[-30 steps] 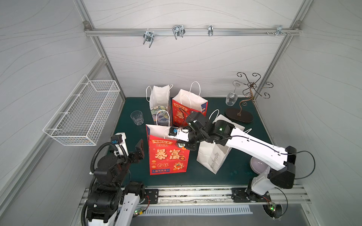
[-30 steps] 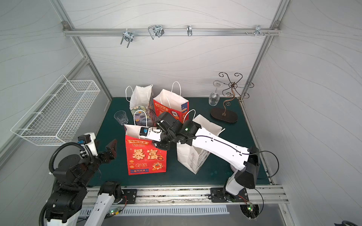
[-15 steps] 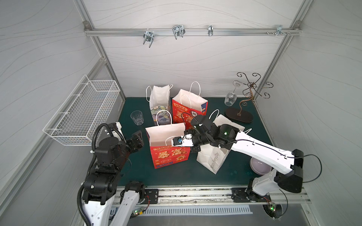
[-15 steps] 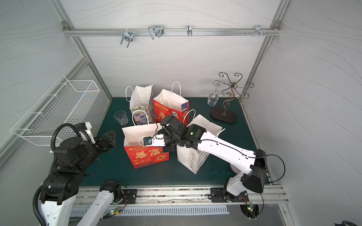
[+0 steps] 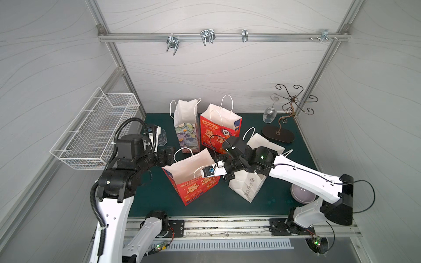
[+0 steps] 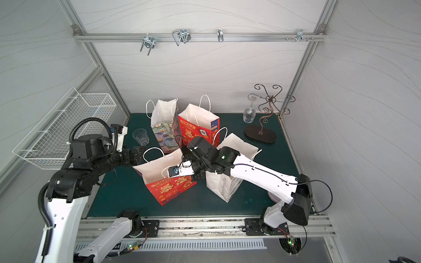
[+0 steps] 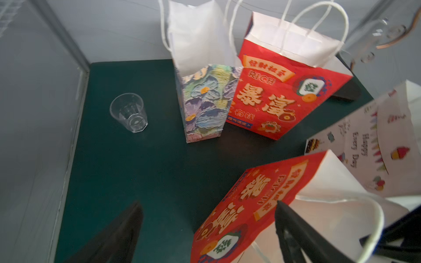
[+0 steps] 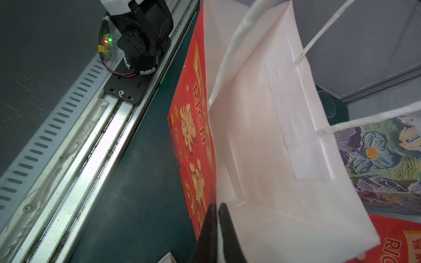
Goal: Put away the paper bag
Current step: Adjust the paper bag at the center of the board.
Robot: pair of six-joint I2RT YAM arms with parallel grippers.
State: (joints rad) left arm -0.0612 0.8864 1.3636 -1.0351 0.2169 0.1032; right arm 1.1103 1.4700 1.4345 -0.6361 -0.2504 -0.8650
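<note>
Only in the right wrist view is the red bag point(image 8: 193, 136) seen pinched, bottom centre, by the right jaws; the left jaws are spread wide, apparently empty.

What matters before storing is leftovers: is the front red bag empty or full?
Empty: the right wrist view looks into the front red bag, showing only bare white paper to its bottom.

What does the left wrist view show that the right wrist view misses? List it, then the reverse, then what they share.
Only left wrist: the wine glass, the white bag with its printed side, the open left gripper. Only right wrist: the front rail, an arm base, the right gripper shut on the near red bag at its rim. Both: that red bag, the flowered bag, the green mat.
</note>
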